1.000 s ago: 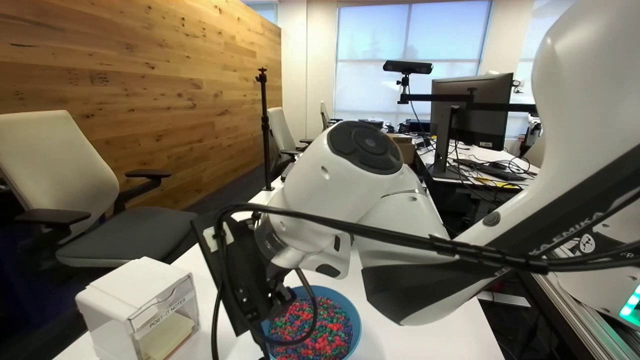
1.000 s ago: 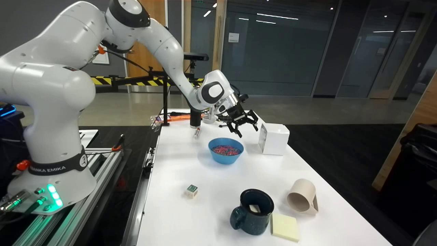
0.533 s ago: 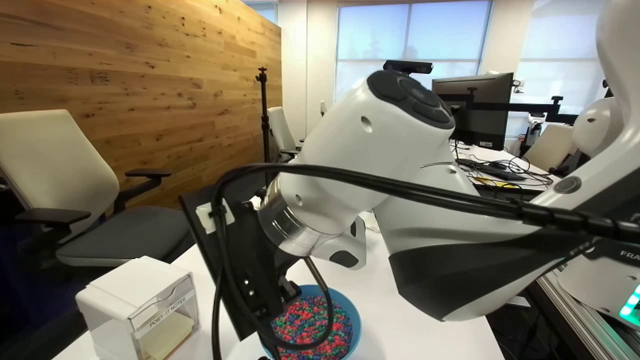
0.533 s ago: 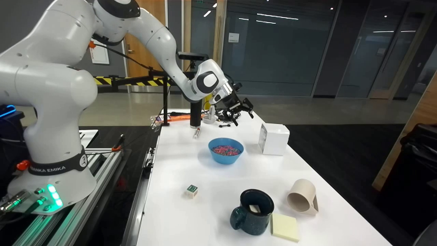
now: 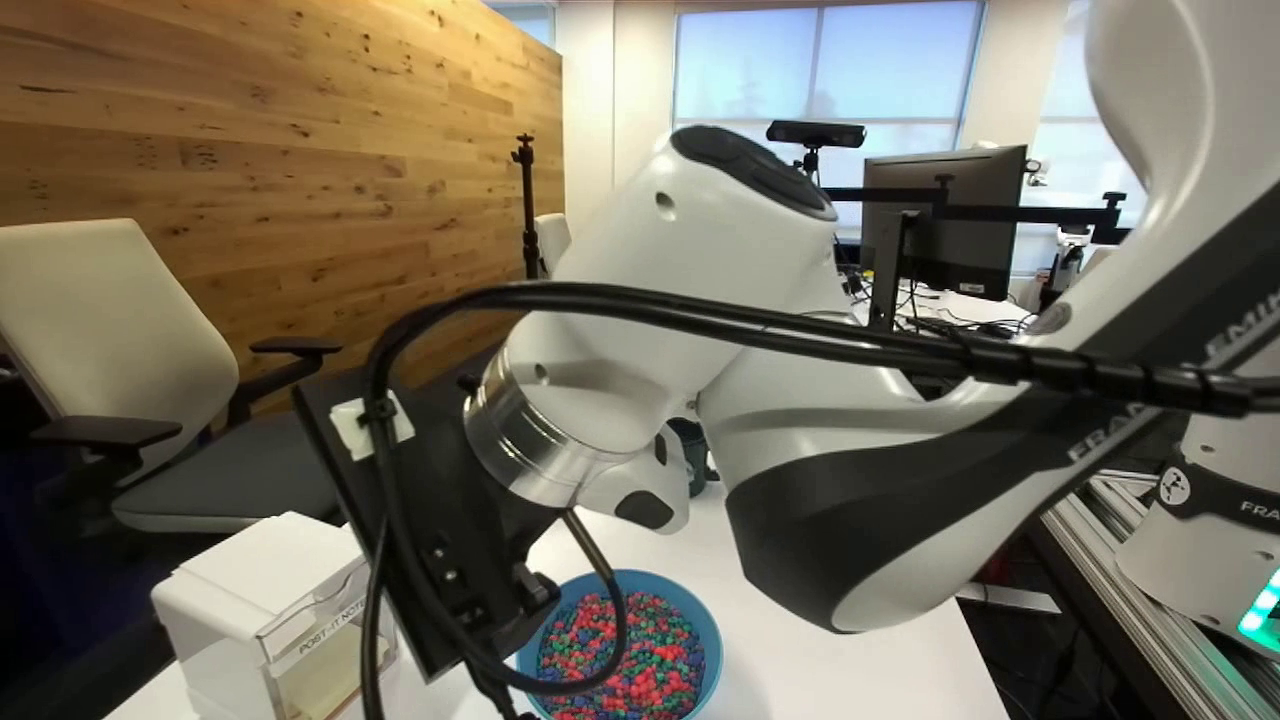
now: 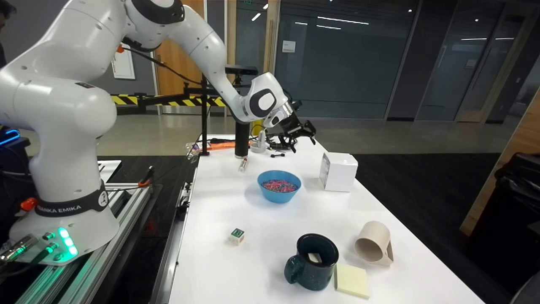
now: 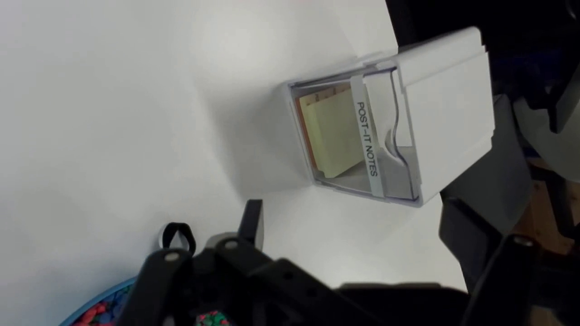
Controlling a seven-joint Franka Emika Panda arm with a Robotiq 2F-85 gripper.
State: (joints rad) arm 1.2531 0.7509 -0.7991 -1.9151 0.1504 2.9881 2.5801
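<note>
My gripper is open with its fingers wide apart, and nothing is between them. In an exterior view the gripper hangs in the air above the far part of the white table, behind the bowl. A white box with a clear front labelled "POST-IT NOTES" lies beyond the fingertips in the wrist view, not touched. Yellow notes lean inside it. The box also shows in both exterior views. A blue bowl of small red, green and blue pieces is partly hidden by the gripper in the wrist view.
A dark mug with something pale inside, a beige mug on its side, a yellow note pad and a small letter block lie at the near end. A black post and cables stand at the back.
My gripper has risen and drawn back from above the bowl and box area, then shifted slightly toward the box's side. It stays open. The bowl, box and mugs have not moved.
</note>
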